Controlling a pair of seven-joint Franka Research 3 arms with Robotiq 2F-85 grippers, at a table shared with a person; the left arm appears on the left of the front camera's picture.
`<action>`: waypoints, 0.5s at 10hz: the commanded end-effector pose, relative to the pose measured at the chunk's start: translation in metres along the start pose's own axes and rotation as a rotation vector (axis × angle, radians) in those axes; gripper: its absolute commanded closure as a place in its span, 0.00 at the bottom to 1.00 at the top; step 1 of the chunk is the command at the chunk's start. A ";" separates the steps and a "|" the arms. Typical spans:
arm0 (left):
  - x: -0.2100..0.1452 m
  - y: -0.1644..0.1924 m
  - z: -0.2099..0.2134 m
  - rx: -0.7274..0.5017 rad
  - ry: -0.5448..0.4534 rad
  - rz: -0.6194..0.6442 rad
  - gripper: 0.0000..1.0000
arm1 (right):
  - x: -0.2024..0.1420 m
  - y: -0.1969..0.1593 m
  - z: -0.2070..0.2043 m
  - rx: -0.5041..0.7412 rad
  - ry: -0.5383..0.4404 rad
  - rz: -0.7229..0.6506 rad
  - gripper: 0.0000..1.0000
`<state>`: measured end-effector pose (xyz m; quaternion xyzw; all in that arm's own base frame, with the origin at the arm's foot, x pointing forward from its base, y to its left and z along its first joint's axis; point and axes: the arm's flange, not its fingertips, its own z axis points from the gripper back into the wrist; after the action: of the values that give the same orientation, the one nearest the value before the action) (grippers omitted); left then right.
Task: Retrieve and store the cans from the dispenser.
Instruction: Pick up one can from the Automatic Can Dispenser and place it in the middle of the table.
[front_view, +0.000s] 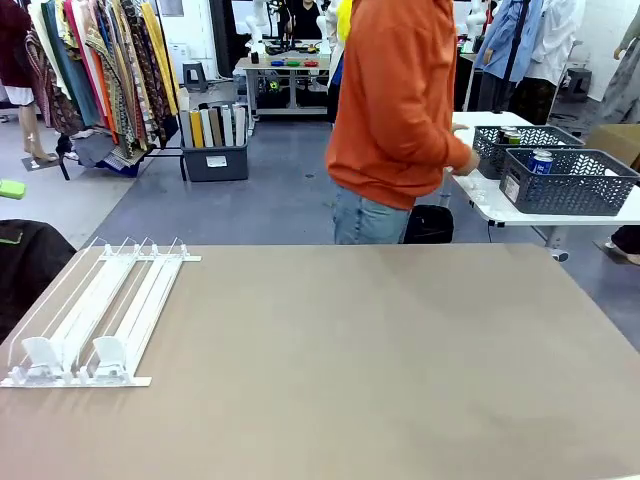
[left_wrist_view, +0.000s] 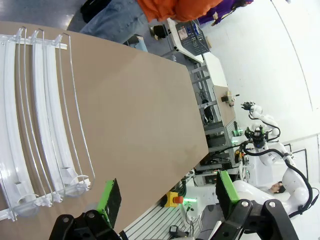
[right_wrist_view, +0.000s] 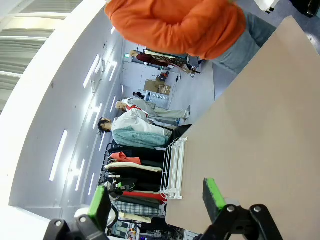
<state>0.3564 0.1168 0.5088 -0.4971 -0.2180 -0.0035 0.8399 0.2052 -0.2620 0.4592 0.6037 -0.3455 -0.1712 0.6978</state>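
The dispenser (front_view: 100, 310), a flat white rack of thin rails with stoppers at its near end, lies at the table's left side, and its lanes hold nothing. In the left wrist view the dispenser (left_wrist_view: 40, 125) lies ahead and to the left of my left gripper (left_wrist_view: 167, 192), which hangs open above the table with nothing between its pads. My right gripper (right_wrist_view: 155, 197) is open too and holds nothing, with the dispenser (right_wrist_view: 175, 167) far beyond it. A blue can (front_view: 541, 160) stands in a dark grey basket (front_view: 580, 190) on a side table, and more cans (front_view: 510, 135) sit in a second basket behind it.
A person in an orange top (front_view: 400, 100) stands at the far edge, turned to the side table, one hand (front_view: 465, 165) by the baskets. The brown table (front_view: 380, 350) is bare from the middle to the right. Clothes racks stand far left.
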 end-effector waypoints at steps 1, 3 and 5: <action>-0.002 -0.001 0.001 0.002 0.010 0.004 0.00 | 0.003 0.002 -0.002 0.021 -0.014 0.026 0.00; -0.002 -0.001 0.001 0.002 0.010 0.004 0.00 | 0.003 0.002 -0.002 0.021 -0.014 0.026 0.00; -0.002 -0.001 0.001 0.002 0.010 0.004 0.00 | 0.003 0.002 -0.002 0.021 -0.014 0.026 0.00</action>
<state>0.3564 0.1168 0.5088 -0.4971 -0.2180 -0.0035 0.8399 0.2052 -0.2620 0.4592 0.6037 -0.3455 -0.1712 0.6978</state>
